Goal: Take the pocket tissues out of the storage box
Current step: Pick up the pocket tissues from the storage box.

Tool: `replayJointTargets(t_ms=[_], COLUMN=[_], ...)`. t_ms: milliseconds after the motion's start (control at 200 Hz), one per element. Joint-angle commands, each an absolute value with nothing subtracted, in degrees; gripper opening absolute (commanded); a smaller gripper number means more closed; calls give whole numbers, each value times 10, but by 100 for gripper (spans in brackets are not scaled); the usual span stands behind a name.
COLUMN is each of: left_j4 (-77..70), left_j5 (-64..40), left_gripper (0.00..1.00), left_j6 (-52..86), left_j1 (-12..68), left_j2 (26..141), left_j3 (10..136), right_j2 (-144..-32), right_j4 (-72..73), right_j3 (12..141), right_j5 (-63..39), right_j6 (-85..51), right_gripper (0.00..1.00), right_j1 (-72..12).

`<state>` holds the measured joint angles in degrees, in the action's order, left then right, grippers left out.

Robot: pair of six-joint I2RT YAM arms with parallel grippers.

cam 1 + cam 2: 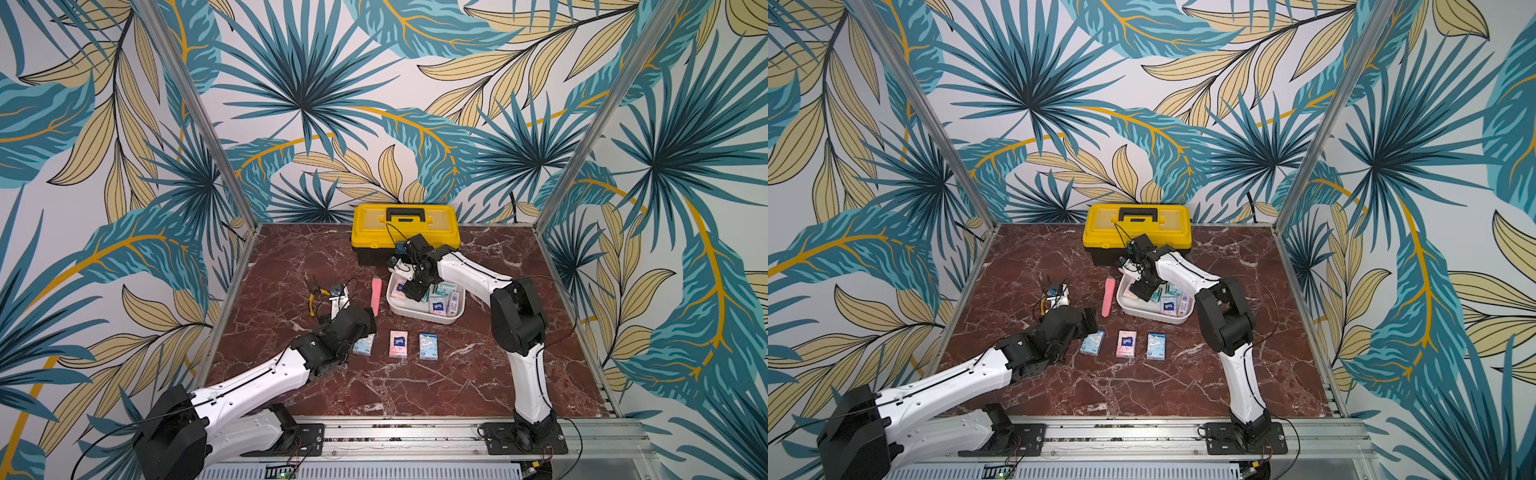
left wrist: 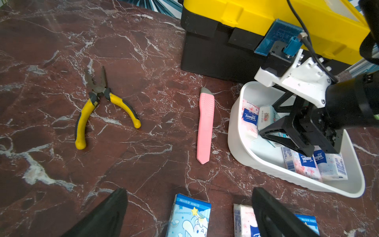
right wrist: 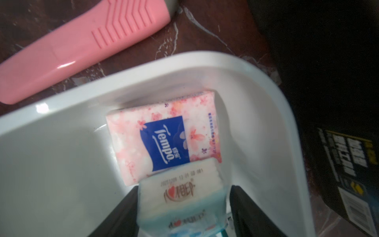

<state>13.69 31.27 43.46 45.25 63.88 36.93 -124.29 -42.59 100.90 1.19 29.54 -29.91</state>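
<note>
The white storage box (image 1: 419, 316) (image 1: 1150, 316) stands right of the table's middle and holds several pocket tissues. My right gripper (image 1: 411, 293) (image 3: 183, 188) reaches down into its far left end. Its fingers flank a white-and-teal pack (image 3: 180, 197) (image 2: 266, 117); one finger touches it and a thin gap shows at the other. A pink Tempo pack (image 3: 164, 139) lies flat just beyond. Three packs (image 1: 363, 345) (image 1: 398, 344) (image 1: 428, 345) lie in a row on the table. My left gripper (image 1: 368, 330) (image 2: 189, 192) stands wide open over the blue cartoon pack (image 2: 190, 217), holding nothing.
A yellow-and-black toolbox (image 1: 405, 228) stands right behind the box, close to my right wrist. A pink utility knife (image 1: 376, 295) lies just left of the box. Yellow-handled pliers (image 1: 314, 295) lie further left. Metal frame posts stand at the table's back corners.
</note>
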Motion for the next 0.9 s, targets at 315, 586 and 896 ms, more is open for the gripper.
replayJointTargets(t_ms=[315, 586, 896], left_j4=[127, 117, 98], left_j5=[317, 317, 310], left_gripper=[100, 100, 100], left_j6=[430, 425, 409], left_j1=[447, 446, 442], left_j2=[641, 640, 652], left_j3=[394, 392, 397], right_j2=[-1219, -1151, -1029], right_j4=[-440, -433, -434], right_j3=[1011, 989, 925], right_j5=[-12, -6, 8], right_j6=[269, 199, 14], right_gripper=[51, 50, 50], right_j1=[-299, -299, -299])
